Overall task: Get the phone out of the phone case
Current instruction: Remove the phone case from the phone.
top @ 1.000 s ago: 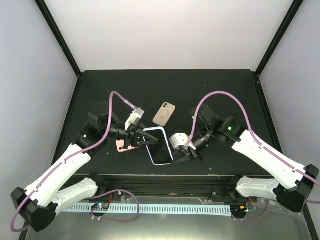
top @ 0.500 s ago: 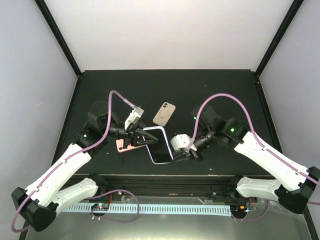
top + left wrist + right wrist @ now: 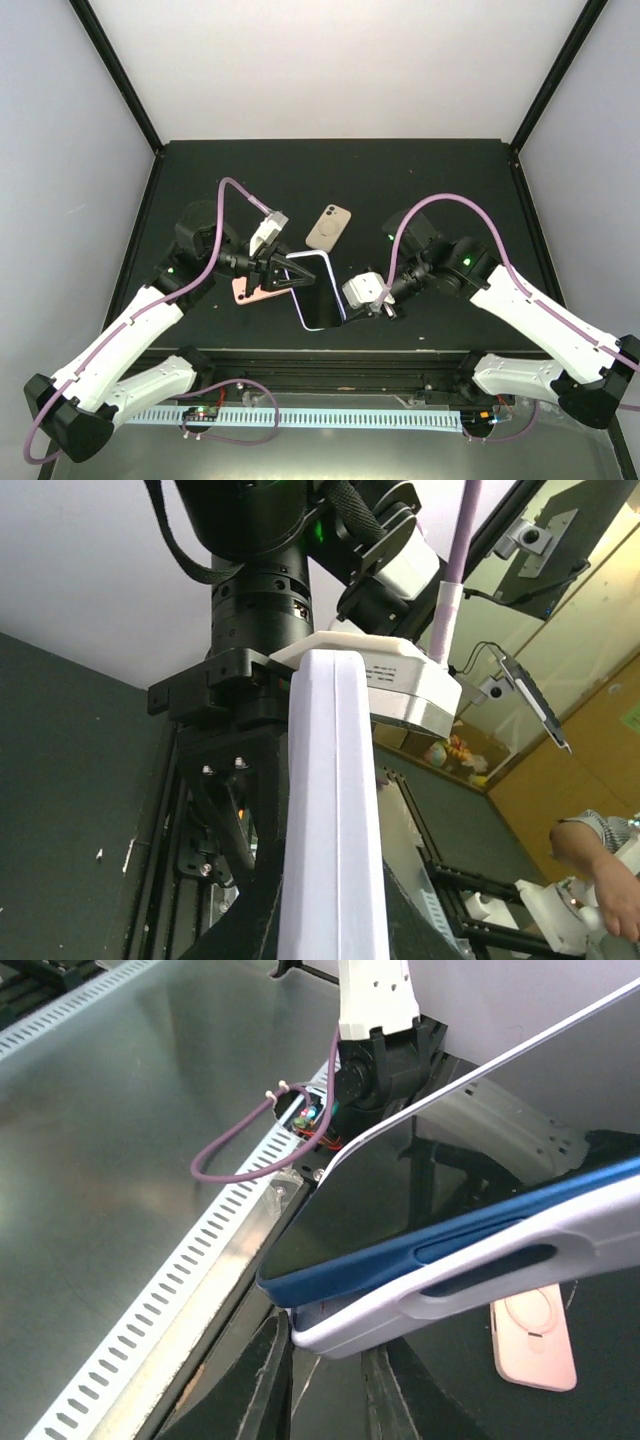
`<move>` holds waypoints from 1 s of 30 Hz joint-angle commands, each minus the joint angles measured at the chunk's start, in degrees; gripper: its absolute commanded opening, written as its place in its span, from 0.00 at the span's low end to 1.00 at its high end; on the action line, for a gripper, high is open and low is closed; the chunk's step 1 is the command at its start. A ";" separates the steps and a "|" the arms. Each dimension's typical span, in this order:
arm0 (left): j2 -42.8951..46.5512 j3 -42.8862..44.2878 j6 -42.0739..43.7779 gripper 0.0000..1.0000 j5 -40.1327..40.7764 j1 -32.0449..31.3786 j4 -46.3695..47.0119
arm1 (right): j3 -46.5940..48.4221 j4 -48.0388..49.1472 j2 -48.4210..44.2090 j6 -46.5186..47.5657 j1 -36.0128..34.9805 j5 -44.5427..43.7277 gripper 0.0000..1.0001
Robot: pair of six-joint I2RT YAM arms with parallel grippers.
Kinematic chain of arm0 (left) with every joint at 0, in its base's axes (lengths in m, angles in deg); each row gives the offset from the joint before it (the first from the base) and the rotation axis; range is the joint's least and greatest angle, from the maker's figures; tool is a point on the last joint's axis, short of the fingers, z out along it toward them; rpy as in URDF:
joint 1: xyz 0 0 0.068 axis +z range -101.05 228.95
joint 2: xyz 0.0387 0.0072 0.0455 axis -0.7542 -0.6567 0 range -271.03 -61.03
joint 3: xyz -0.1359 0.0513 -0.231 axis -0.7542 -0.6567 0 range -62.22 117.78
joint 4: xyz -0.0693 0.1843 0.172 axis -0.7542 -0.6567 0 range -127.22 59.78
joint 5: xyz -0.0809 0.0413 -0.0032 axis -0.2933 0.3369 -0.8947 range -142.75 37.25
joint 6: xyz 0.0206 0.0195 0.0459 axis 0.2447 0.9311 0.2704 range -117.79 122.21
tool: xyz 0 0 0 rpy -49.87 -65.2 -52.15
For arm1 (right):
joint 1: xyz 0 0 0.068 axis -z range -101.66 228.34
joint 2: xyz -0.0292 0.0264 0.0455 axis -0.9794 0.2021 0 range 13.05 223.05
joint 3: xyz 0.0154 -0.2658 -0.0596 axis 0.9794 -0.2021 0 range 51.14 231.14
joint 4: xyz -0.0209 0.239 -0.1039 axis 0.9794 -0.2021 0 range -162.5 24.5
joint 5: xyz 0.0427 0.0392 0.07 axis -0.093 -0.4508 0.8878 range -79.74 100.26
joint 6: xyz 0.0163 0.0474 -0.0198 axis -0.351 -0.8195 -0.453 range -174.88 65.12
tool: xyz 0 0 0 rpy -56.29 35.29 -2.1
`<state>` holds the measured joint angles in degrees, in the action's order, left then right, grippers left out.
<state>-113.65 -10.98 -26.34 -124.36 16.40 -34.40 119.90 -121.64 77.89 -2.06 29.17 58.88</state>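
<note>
I hold the lavender soft-plastic phone case [image 3: 470,1285] high above the black table [image 3: 450,170], the left gripper [image 3: 298,281] clamped on its far long edge and the right gripper [image 3: 325,1350] pinching its near corner. The blue-edged phone with a dark glass screen [image 3: 318,290] sits partly proud of the case there, so I judge the peel half done. Next I would pull that corner down and away while the left holds firm.

Black table [image 3: 420,170], plain white walls [image 3: 330,60], black corner posts [image 3: 118,75], slotted rail [image 3: 330,416] in front
</note>
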 commanded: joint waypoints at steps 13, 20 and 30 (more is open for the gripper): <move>2.66 -0.12 -5.08 0.01 -6.96 -0.41 2.61 | -1.80 19.21 1.39 -23.31 5.63 -13.47 0.22; 4.06 -4.20 -8.25 0.02 -5.93 -0.48 9.20 | -0.51 24.28 4.42 -35.54 6.13 -18.85 0.25; 6.63 -8.43 -7.74 0.02 -1.16 -0.74 9.60 | 3.66 23.98 4.67 -39.11 6.98 -9.86 0.38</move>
<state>-109.63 -17.89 -28.48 -114.59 18.58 -28.20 119.17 -114.85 82.15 -36.81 34.64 50.77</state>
